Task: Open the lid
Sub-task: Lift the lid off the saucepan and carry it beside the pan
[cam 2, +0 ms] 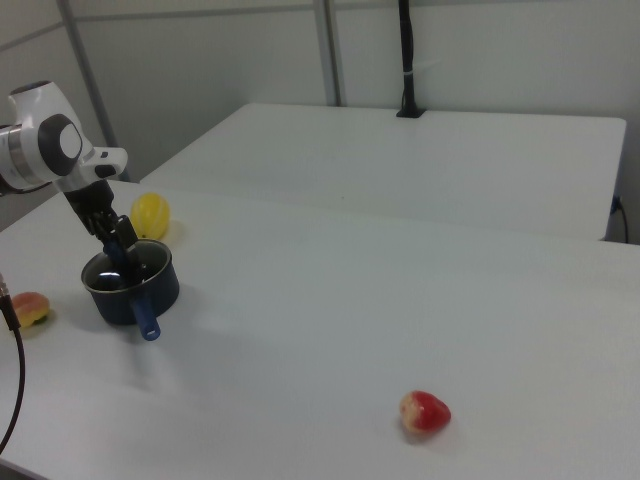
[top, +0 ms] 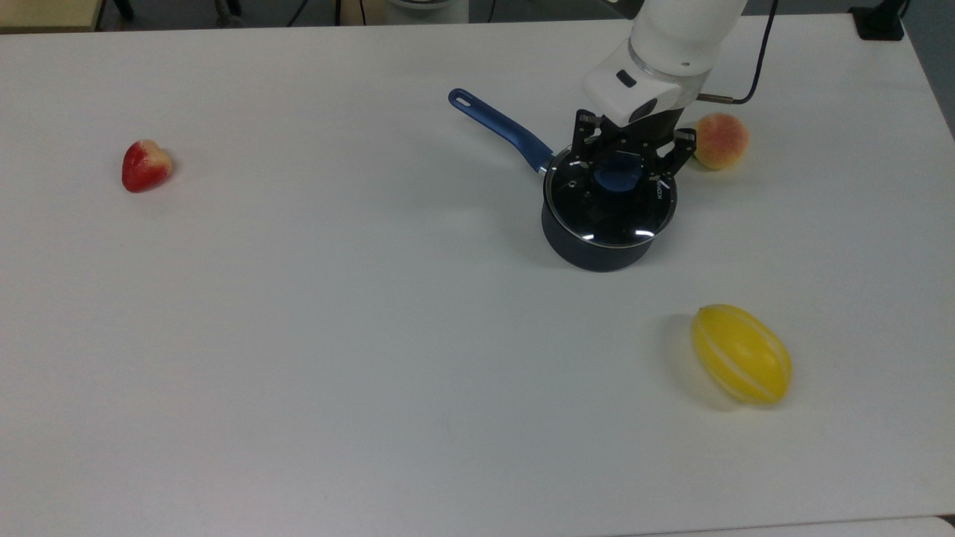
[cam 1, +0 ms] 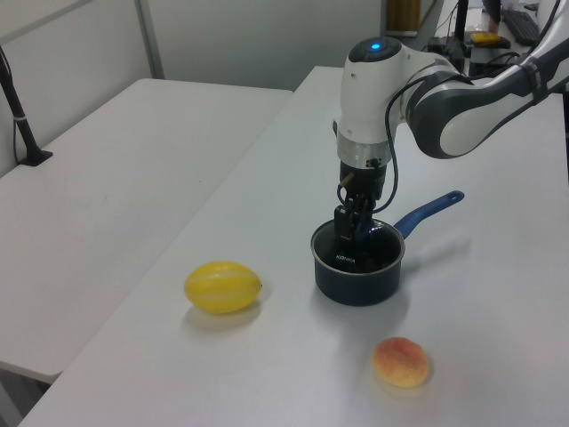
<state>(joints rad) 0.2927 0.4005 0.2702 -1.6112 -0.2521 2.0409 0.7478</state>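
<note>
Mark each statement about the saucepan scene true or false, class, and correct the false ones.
1. The lid sits on the saucepan. True.
2. The gripper is at the lid's blue knob, its fingers on either side of it. True.
3. The yellow melon lies inside the saucepan. False: it lies on the table, apart from the pan.
4. The saucepan's blue handle points toward the top view's upper left. True.
5. The peach is beside the strawberry. False: the peach is near the saucepan, and the strawberry is far off at the top view's left.
</note>
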